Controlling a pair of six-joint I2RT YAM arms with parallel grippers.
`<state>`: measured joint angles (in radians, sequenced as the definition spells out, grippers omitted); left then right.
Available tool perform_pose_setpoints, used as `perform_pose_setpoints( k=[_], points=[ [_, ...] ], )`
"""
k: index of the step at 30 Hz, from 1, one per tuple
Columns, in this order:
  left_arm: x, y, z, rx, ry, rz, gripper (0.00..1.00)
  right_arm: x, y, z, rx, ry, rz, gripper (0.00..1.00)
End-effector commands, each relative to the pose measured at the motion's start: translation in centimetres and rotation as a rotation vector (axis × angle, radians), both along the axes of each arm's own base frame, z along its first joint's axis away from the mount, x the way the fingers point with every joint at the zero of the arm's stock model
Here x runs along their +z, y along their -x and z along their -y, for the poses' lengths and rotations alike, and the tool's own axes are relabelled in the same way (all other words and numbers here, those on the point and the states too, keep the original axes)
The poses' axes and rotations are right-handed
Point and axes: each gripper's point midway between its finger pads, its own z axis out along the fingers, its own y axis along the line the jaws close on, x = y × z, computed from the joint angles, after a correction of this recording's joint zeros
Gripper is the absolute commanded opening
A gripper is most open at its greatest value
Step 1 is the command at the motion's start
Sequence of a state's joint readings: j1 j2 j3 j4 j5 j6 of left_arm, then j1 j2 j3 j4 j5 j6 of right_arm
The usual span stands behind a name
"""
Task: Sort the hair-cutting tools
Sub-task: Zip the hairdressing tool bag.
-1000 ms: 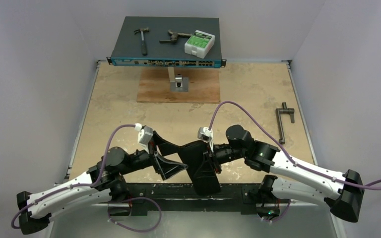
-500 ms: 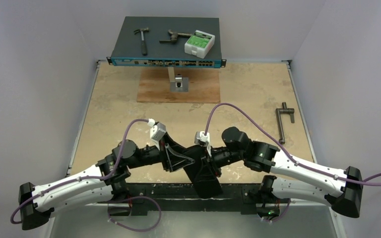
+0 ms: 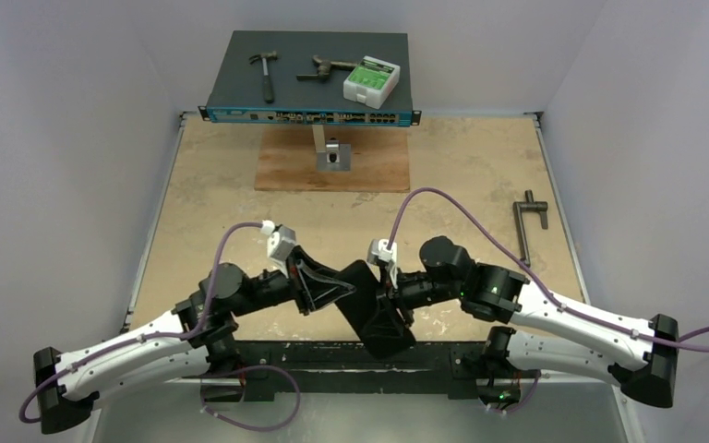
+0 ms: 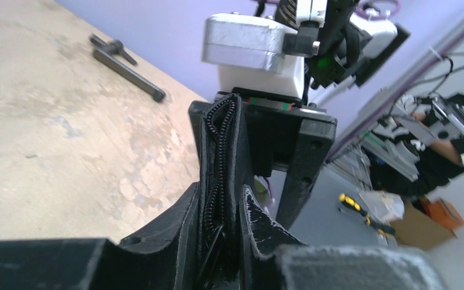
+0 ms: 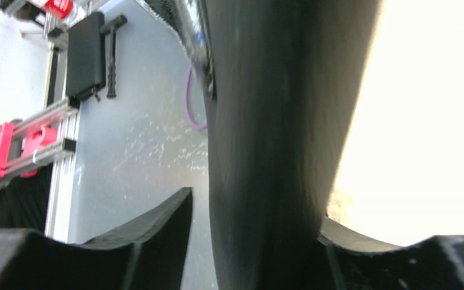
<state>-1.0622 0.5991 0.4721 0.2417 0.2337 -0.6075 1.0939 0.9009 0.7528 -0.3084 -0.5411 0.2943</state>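
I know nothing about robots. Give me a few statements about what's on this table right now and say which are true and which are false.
1. The left fingers pinch a black zippered pouch. True.
2. The hammer lies beside the pouch. False: it lies on the dark flat box at the back.
3. A grey T-shaped bar lies on the right side of the table. True.
4. The green-and-white box sits next to the T-shaped bar. False: it sits on the dark flat box, right of the hammer.

Black pouch [image 3: 369,309]: matt, cloth-like, with a coiled plastic zip [image 4: 217,151]. Tabletop [image 3: 480,185]: mottled beige, stone-look, matt. Board [image 3: 286,171], upper centre: bare reddish wood. T-bar [image 3: 521,231], right: dull grey metal. Left hand [image 4: 220,208]: matt black plastic, slightly grainy.
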Motion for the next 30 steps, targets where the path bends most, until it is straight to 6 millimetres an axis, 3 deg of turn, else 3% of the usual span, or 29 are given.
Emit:
perform_pose_setpoints(
  k=[1, 5, 8, 12, 18, 26, 30],
  points=[
    [4.6, -2.6, -3.2, 0.215, 0.199, 0.06, 0.0, 4.2, -1.5, -0.8, -0.087, -0.152, 0.069, 0.54],
    [5.4, -3.7, -5.3, 0.326, 0.248, 0.054, 0.0, 5.3, -2.4, -1.1, -0.152, -0.216, 0.071, 0.57],
    [5.7, -4.6, -6.9, 0.409, 0.288, 0.032, 0.0, 6.3, -4.2, -0.9, -0.268, -0.242, 0.095, 0.65],
    [6.5, -6.2, -10.1, 0.572, 0.363, 0.011, 0.0, 9.1, -6.7, 0.6, -0.457, -0.356, 0.116, 0.77],
    [10.8, -7.3, -14.9, 0.756, 0.546, 0.043, 0.0, 11.2, -7.3, 0.8, -0.534, -0.533, 0.022, 0.82],
    [16.1, -7.1, -17.5, 0.803, 0.741, 0.035, 0.0, 12.9, -7.2, 0.5, -0.535, -0.754, -0.106, 0.86],
    [18.4, -7.0, -18.7, 0.837, 0.778, 0.066, 0.0, 13.5, -7.7, 1.5, -0.579, -0.821, -0.123, 0.87]
  ],
)
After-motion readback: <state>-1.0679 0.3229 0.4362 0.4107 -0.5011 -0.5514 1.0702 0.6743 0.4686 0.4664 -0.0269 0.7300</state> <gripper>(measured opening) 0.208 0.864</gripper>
